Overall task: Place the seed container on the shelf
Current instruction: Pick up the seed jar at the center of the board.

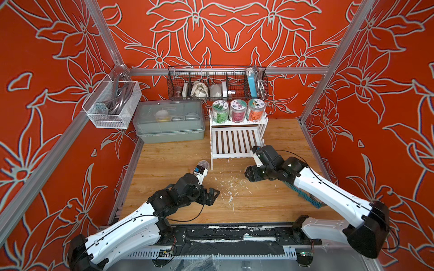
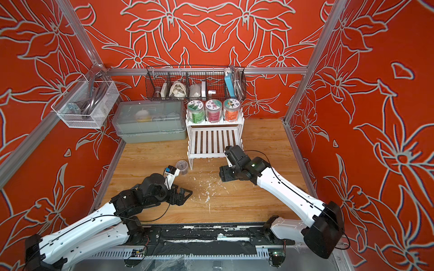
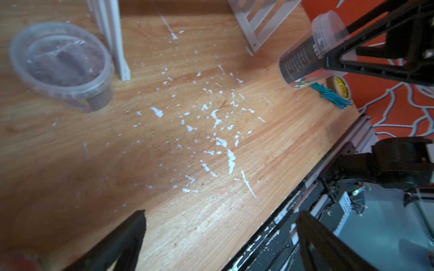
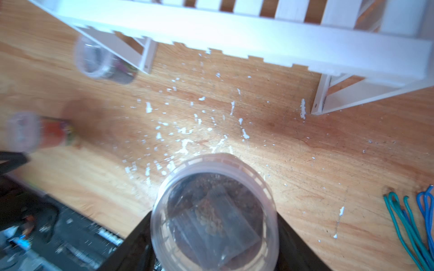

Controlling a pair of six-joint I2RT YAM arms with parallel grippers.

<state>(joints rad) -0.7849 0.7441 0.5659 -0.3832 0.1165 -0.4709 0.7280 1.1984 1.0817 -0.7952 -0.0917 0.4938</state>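
Observation:
The seed container (image 4: 213, 211), a clear jar with a small bag of seeds inside, sits between the black fingers of my right gripper (image 4: 213, 225), which is shut on it. In the left wrist view the same jar (image 3: 305, 58) hangs tilted above the wood. In both top views the right gripper (image 1: 249, 174) (image 2: 224, 174) hovers just in front of the white shelf (image 1: 232, 155) (image 2: 206, 154) and hides the jar. My left gripper (image 1: 211, 196) (image 3: 222, 215) is open and holds nothing, well above the table.
A second clear jar (image 1: 203, 164) (image 3: 63, 65) stands by the shelf's left leg. Three labelled jars (image 1: 237, 110) fill the top tier. A grey lidded box (image 1: 169, 122), black wire basket (image 1: 217, 82) and white mesh basket (image 1: 112, 103) are behind. Teal ties (image 4: 411, 223) lie right.

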